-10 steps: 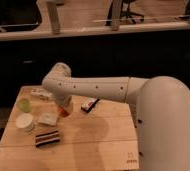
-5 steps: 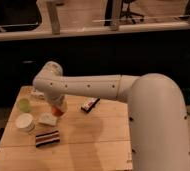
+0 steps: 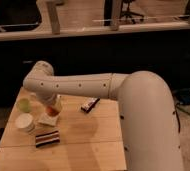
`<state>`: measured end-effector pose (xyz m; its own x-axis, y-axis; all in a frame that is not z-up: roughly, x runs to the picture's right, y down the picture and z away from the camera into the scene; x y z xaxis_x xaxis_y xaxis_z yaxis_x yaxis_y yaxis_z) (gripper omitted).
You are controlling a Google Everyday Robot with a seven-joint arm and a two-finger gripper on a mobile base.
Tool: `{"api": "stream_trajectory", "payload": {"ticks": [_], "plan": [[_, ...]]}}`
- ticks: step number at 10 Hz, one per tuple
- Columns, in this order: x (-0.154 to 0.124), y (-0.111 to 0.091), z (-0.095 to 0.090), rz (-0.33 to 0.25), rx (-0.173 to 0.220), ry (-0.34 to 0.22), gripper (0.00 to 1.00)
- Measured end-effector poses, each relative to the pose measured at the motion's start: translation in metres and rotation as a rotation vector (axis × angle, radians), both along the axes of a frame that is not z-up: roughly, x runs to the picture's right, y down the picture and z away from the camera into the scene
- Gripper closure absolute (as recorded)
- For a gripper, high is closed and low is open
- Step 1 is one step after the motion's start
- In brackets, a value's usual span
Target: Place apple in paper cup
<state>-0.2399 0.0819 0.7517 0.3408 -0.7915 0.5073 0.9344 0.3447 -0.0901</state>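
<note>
Arm [image 3: 83, 86]: reaches from the big white body on the right, leftward over the wooden table [image 3: 93, 137], bends at its far-left end and points down.

Gripper [image 3: 53, 106]: hangs below that bend, over the left part of the table. It is clenched on the apple [image 3: 52, 110], of which only a small red-orange patch shows between the fingers. The gripper is raised clear of what lies under it.

Directly beneath, slightly nearer: a flat white piece [image 3: 46, 120] on the table.

Paper cup [image 3: 25, 122]: upright, left of the apple and a little nearer, apart from it.

Green cup [image 3: 23, 104]: just beyond the paper cup, near the left edge.

Striped block [image 3: 47, 138]: nearer than the apple, right of the paper cup.

Dark bar [image 3: 90, 105]: right of the gripper, under the arm.
</note>
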Motion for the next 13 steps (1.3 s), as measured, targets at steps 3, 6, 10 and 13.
{"api": "stream_trajectory", "payload": {"ticks": [3, 6, 10, 13], "plan": [[-0.016, -0.001, -0.003, -0.028, 0.018, -0.032, 0.97], [-0.045, 0.005, -0.007, -0.061, 0.034, -0.073, 0.97], [-0.063, 0.011, -0.008, -0.089, 0.049, -0.12, 0.91], [-0.087, 0.015, -0.009, -0.109, 0.063, -0.16, 0.87]]}}
